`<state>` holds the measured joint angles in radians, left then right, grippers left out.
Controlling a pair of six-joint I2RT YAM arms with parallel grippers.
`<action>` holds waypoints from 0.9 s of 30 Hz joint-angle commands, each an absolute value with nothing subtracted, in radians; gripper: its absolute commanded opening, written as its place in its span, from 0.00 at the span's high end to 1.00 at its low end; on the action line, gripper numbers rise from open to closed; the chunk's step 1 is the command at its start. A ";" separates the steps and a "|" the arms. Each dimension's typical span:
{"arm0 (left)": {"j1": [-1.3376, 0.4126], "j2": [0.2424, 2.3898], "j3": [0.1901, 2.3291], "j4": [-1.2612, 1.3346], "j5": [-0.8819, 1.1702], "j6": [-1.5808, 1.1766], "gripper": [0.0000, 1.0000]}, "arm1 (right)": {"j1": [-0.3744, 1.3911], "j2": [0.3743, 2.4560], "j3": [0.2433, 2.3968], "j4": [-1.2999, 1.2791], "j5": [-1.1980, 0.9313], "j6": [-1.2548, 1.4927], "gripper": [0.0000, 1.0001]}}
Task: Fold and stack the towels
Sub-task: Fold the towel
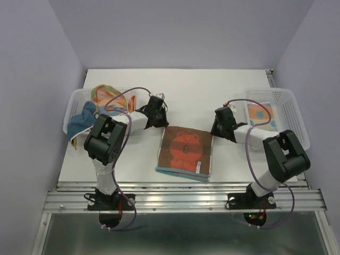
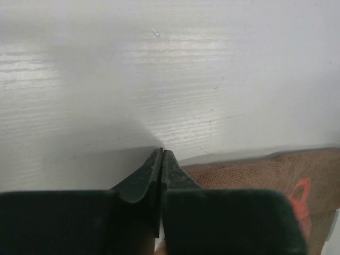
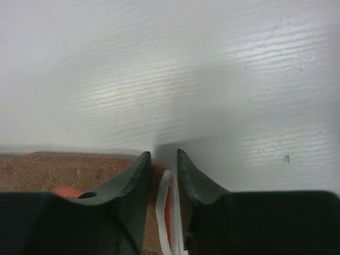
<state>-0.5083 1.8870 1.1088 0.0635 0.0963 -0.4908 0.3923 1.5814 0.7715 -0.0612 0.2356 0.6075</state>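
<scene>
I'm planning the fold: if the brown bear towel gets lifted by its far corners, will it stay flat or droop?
Probably droops: the brown bear towel is thin cloth lying flat on the table, so its middle should sag. It likely feels light, and its fuzzy weave should resist slipping.

The left arm (image 1: 108, 141) and right arm (image 1: 287, 155) are boxy black joint housings joined by white links, each trailing a looping purple cable (image 1: 133, 89). Their fingers (image 2: 139, 183) are matte black wedges.
</scene>
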 commanded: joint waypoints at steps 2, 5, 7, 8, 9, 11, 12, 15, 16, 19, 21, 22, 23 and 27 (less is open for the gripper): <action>-0.505 1.890 1.117 0.074 0.121 -0.474 1.00 | 0.387 1.582 0.781 -0.009 0.204 0.595 0.77; -0.505 1.858 1.100 0.092 0.133 -0.476 1.00 | 0.387 1.575 0.793 -0.012 0.183 0.577 0.93; -0.505 1.827 1.074 0.113 0.127 -0.482 1.00 | 0.387 1.568 0.811 -0.020 0.173 0.569 0.99; -0.505 1.789 1.063 0.123 0.124 -0.485 1.00 | 0.387 1.556 0.815 -0.023 0.169 0.568 0.99; -0.505 1.772 1.054 0.133 0.123 -0.489 1.00 | 0.388 1.543 0.816 -0.025 0.169 0.568 0.99; -0.505 1.741 1.032 0.150 0.106 -0.500 1.00 | 0.387 1.523 0.815 -0.025 0.154 0.552 0.99; -0.505 1.714 1.026 0.156 0.103 -0.500 1.00 | 0.387 1.502 0.815 -0.025 0.149 0.546 0.99; -0.503 1.668 0.990 0.190 0.119 -0.503 1.00 | 0.387 1.453 0.801 -0.023 0.120 0.532 0.99; -0.505 1.658 0.979 0.202 0.129 -0.505 1.00 | 0.387 1.437 0.786 -0.018 0.092 0.531 0.99; -0.503 1.634 0.953 0.221 0.152 -0.514 1.00 | 0.387 1.405 0.767 -0.023 0.060 0.525 0.99; -0.503 1.620 0.939 0.230 0.167 -0.514 1.00 | 0.387 1.387 0.756 -0.028 0.038 0.520 0.99; -0.503 1.612 0.930 0.241 0.176 -0.520 1.00 | 0.387 1.375 0.749 -0.028 0.025 0.520 0.99; -0.505 1.605 0.910 0.241 0.176 -0.523 1.00 | 0.387 1.346 0.739 -0.028 0.006 0.523 0.99; -0.505 1.500 0.822 0.271 0.186 -0.549 1.00 | 0.388 1.247 0.677 -0.043 -0.069 0.537 0.99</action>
<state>-0.5083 1.6096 0.8818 0.2157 0.1612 -0.5266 0.3920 1.3437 0.7334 -0.0540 0.0196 0.5392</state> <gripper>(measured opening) 0.019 0.016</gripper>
